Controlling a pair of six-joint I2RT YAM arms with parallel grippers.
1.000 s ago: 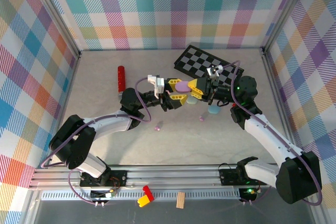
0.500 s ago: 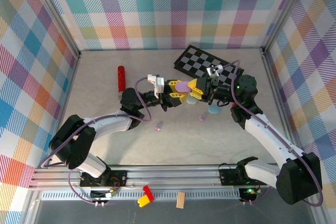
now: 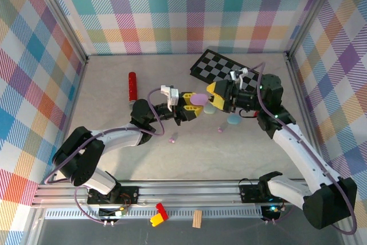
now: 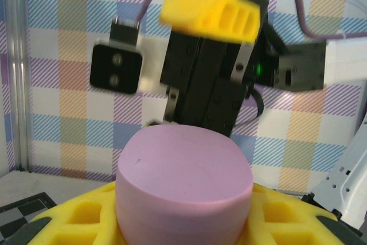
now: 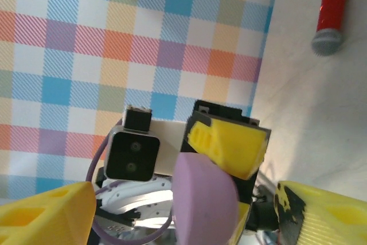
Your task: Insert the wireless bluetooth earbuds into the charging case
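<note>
Lilac and pebble-shaped, the plastic charging case (image 3: 199,99) is pinched in the left gripper (image 3: 193,103), whose yellow fingers (image 5: 229,147) are closed tight on it above the middle of the grey tabletop (image 3: 114,119). The right gripper (image 3: 213,98) faces it from the right, jaws spread wide and holding nothing, the case just off its fingertips. Two wireless bluetooth earbuds (image 3: 219,129) lie on the tabletop nearer the arms: that tiny purple one to the right and a tiny pink one (image 3: 171,140) to the left, well apart. A red cylinder (image 3: 132,86) lies further left.
</note>
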